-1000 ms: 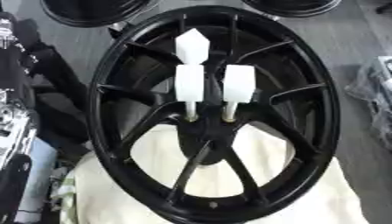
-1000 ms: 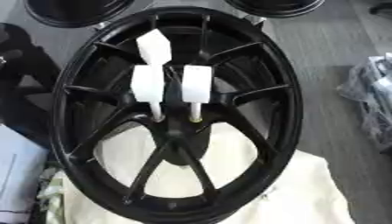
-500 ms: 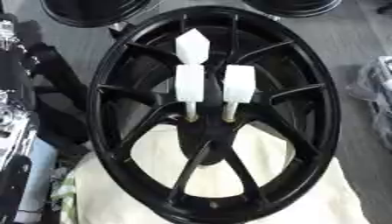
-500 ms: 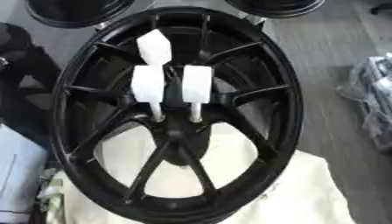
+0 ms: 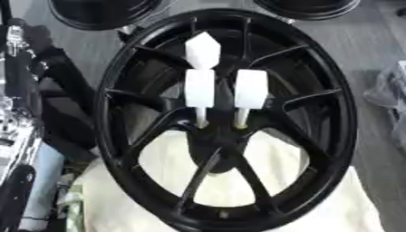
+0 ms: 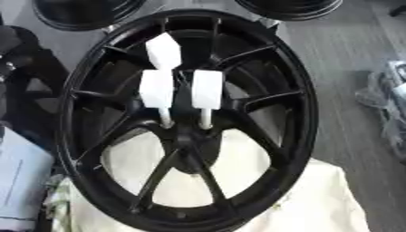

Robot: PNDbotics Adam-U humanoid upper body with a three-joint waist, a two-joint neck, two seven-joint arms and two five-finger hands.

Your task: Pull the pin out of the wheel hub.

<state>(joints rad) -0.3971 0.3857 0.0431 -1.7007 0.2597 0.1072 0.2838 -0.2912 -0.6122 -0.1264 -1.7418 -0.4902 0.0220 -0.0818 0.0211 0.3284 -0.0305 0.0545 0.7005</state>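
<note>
You are looking down on a large black spoked wheel [image 5: 226, 122] lying flat on a cream cloth [image 5: 262, 163]. Three white block-headed pins stand in its hub [image 5: 215, 136]: a left pin [image 5: 199, 90] and a right pin [image 5: 250, 90] side by side, their thin shafts entering the hub, and a third pin [image 5: 203, 50] just beyond them. Only the left robot hand appears, at the left edge, so you cannot tell how the right one's fingers stand. Two more black wheels [image 5: 107, 11] lie past the far rim.

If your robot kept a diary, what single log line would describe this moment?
wheel: black, spoked, lying on cream cloth | pins: three white-handled, standing in hub | robot hands: only the left in view
</note>
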